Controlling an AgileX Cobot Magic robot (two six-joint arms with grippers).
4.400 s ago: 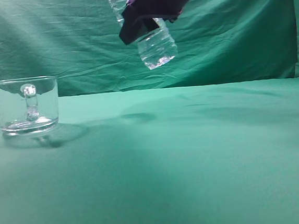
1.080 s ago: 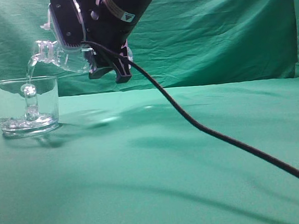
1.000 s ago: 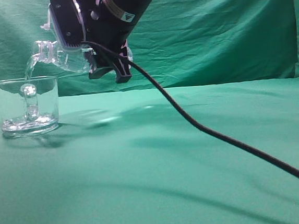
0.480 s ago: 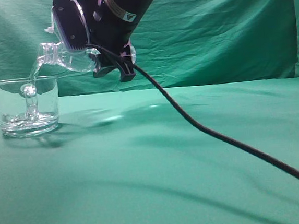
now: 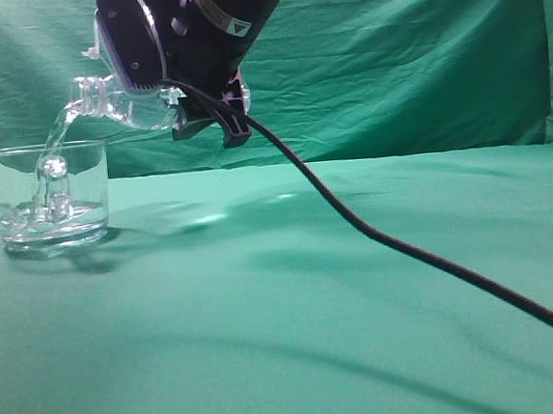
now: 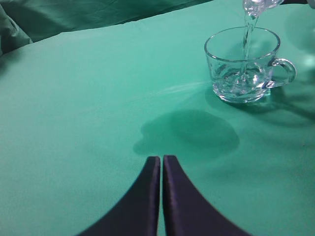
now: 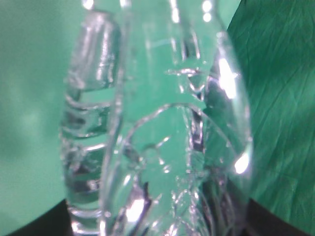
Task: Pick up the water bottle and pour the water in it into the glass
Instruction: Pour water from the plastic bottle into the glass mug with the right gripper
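Note:
My right gripper (image 5: 164, 86) is shut on the water bottle (image 5: 117, 103) and holds it tipped nearly level, neck to the left, above the glass (image 5: 48, 196). A thin stream of water (image 5: 51, 149) falls from the bottle mouth into the glass, where a shallow pool lies at the bottom. In the right wrist view the bottle (image 7: 157, 128) fills the frame and hides the fingers. In the left wrist view the glass (image 6: 243, 64) stands at the upper right with the stream (image 6: 247, 37) entering it. My left gripper (image 6: 161, 160) is shut and empty, well above the cloth, well short of the glass.
A green cloth (image 5: 295, 312) covers the table and a green backdrop hangs behind. A black cable (image 5: 406, 249) runs from the right arm down across the cloth to the lower right.
The bottle came from high up at the middle down to the glass and tipped over. In the last second the pouring stream has grown stronger and the bottle has barely moved.

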